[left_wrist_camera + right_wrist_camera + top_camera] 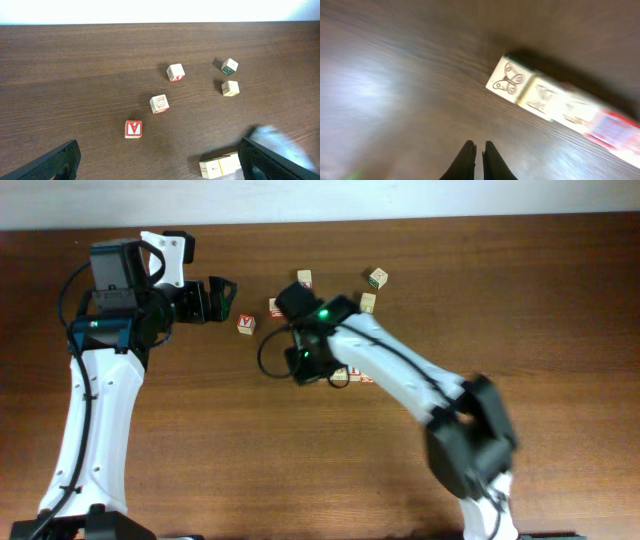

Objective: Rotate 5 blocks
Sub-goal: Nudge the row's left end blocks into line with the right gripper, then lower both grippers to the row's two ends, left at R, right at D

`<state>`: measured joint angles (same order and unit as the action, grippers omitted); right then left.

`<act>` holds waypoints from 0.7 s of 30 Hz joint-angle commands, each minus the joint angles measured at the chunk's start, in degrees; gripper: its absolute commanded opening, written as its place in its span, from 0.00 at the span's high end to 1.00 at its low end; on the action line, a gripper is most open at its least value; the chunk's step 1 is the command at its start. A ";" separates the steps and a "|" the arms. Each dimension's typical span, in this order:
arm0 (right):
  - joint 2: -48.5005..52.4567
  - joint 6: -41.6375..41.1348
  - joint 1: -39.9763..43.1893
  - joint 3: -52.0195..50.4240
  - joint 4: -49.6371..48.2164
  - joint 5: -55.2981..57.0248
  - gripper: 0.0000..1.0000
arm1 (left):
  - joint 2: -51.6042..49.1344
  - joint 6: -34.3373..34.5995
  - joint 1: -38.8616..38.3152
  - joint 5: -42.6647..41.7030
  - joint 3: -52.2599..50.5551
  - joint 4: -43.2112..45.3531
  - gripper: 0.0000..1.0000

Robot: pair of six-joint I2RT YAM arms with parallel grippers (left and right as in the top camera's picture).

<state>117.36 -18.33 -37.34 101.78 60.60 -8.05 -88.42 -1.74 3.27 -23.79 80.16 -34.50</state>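
Note:
Several small light-wood blocks lie on the brown table. A short row of them (352, 375) (540, 97) lies side by side, led by a block with a butterfly face (509, 80); its near end (220, 166) shows in the left wrist view. Loose blocks sit behind: one (275, 307) (159, 103), one (304, 278) (175, 72), a green-faced one (377, 277) (229, 65) and a plain one (368, 302) (230, 88). My right gripper (312, 370) (479, 146) is shut and empty, just left of the row. My left gripper (215, 300) (160, 165) is wide open over bare table.
A red-faced letter cube (246, 325) (133, 128) sits just ahead of the left gripper. The right arm (400, 375) crosses the table middle from the front right and hides part of the row. The table's far edge (420, 218) runs behind the blocks.

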 commanded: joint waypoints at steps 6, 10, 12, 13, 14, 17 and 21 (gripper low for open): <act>-15.37 14.60 20.41 -2.23 7.96 -11.43 0.79 | -0.20 -0.92 -0.13 -0.44 1.09 0.09 0.01; -15.37 17.03 26.86 -13.33 2.16 -16.68 0.78 | -0.20 -0.85 -0.17 -4.79 1.09 -0.02 0.01; -15.37 17.03 28.61 -20.06 -3.06 -20.37 0.78 | -0.20 -0.87 -0.17 -9.20 1.09 -1.03 0.01; -15.37 17.00 28.79 -23.34 -6.01 -21.90 0.78 | -0.20 -0.87 -0.17 -10.84 1.09 -1.18 0.01; -15.37 16.55 28.68 -26.10 -8.74 -21.88 0.78 | -0.20 -0.87 -0.17 -11.65 1.09 -1.22 0.01; -15.37 12.59 28.74 -30.60 -13.88 -20.52 0.83 | -0.52 -0.79 -0.94 -12.50 0.87 -1.40 0.01; -15.30 6.82 28.74 -33.05 -17.59 -17.55 0.85 | -4.83 0.90 -6.34 -11.91 -0.26 -1.64 0.05</act>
<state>102.30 -8.01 -8.82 69.47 43.42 -26.94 -89.52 -1.69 0.27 -34.44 80.16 -36.01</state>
